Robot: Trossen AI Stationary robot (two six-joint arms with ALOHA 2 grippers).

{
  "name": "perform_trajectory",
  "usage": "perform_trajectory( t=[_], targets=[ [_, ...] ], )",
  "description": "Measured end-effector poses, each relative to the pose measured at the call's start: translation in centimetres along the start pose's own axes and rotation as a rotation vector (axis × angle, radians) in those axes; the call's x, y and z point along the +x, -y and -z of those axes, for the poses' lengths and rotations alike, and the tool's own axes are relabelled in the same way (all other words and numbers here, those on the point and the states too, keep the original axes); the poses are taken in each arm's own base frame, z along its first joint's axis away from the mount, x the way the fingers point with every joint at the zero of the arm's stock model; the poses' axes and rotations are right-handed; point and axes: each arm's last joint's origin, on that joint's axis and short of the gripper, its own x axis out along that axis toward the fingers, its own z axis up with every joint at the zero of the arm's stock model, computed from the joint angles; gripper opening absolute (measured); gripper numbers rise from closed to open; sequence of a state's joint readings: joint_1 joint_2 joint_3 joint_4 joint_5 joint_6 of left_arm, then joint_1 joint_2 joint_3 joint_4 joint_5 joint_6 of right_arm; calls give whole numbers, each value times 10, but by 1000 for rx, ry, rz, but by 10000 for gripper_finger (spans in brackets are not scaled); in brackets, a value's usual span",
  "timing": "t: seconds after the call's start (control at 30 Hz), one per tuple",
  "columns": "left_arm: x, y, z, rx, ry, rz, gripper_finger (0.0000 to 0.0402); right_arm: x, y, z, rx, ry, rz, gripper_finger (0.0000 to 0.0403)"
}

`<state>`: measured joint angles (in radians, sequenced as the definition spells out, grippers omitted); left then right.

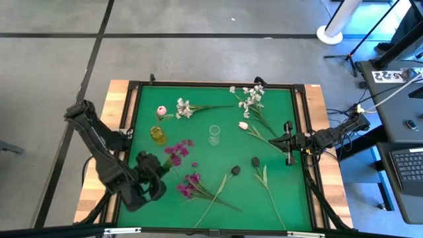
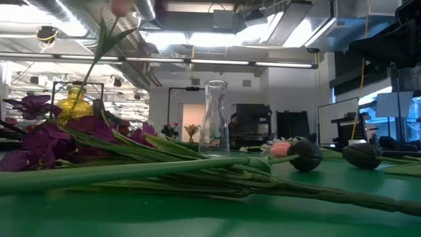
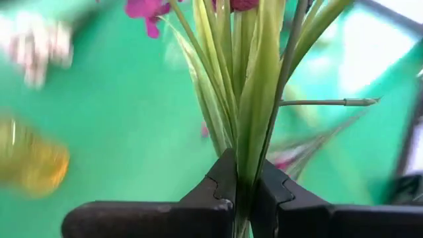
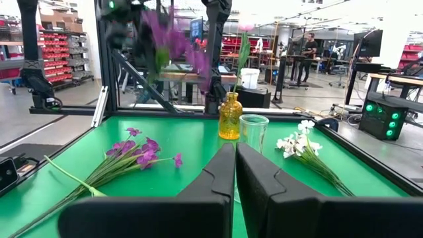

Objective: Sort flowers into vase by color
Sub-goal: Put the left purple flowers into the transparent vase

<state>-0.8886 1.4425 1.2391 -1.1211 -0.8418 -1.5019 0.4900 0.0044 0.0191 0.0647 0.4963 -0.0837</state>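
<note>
the left end effector [image 3: 243,198] is clamped on the green stems of a magenta sprig [image 1: 175,153]; in its wrist view the two dark fingers [image 3: 215,192] press from either side on a flat bundle of stems and leaves, with purple-pink blooms at the far end. from above, this end effector [image 1: 153,170] sits at the near-left part of the green worktop [image 1: 277,119], and the held sprig reaches toward the middle, to the right of the yellow vase [image 1: 158,135], which already carries a pink bud [image 1: 161,111]. in the right wrist view the held magenta sprig [image 4: 173,41] hangs raised above the worktop, to the left of and above the yellow vase [image 4: 230,117]

the right end effector [image 4: 235,173] has its fingers pressed together with nothing between them; from above it [image 1: 287,141] rests near the right edge of the worktop, close to the stem of a pale pink bud [image 1: 243,125]

a clear glass vase [image 1: 213,135] stands upright near the centre, just beside the yellow one and empty. a second magenta sprig [image 1: 190,183] lies flat on the near part of the worktop. two white sprigs lie along the far side, one [image 1: 184,108] left of centre and one [image 1: 252,98] toward the right. two dark-headed stems [image 1: 236,170] [image 1: 256,161] lie on the near-right area
</note>
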Motion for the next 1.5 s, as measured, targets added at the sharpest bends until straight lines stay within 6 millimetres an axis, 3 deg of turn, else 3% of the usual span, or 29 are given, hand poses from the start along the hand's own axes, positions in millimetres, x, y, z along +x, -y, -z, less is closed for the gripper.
perform_trajectory(
  t=[0.17, 0.33, 0.5, 0.67, 0.77, 0.87, 1.13, 1.5],
  targets=[
    [-20, 14, -20, 112, 339, 62, 10, 0, 0, 0, 0, 0, 0, 17],
    [-19, 23, -35, 188, 594, -48, 11, 0, 0, 0, 0, 0, 0, 17],
    [-2, 25, -52, 202, 529, -71, 11, 0, 0, 0, 0, 0, 0, 17],
    [17, 49, -61, 271, 409, 144, 10, 0, 0, 0, 0, 0, 0, 17],
    [27, 64, -69, 346, 448, 301, 10, 0, 0, 0, 0, 0, 0, 17],
    [35, 67, -82, 375, 554, 351, 10, 0, 0, 0, 0, 0, 0, 17],
    [65, 47, -123, 401, 792, 302, 12, 0, 0, 0, 0, 0, 0, 17],
    [113, -3, -176, 387, 818, 123, 13, 0, 0, 0, 0, 0, 0, 17]
  ],
)
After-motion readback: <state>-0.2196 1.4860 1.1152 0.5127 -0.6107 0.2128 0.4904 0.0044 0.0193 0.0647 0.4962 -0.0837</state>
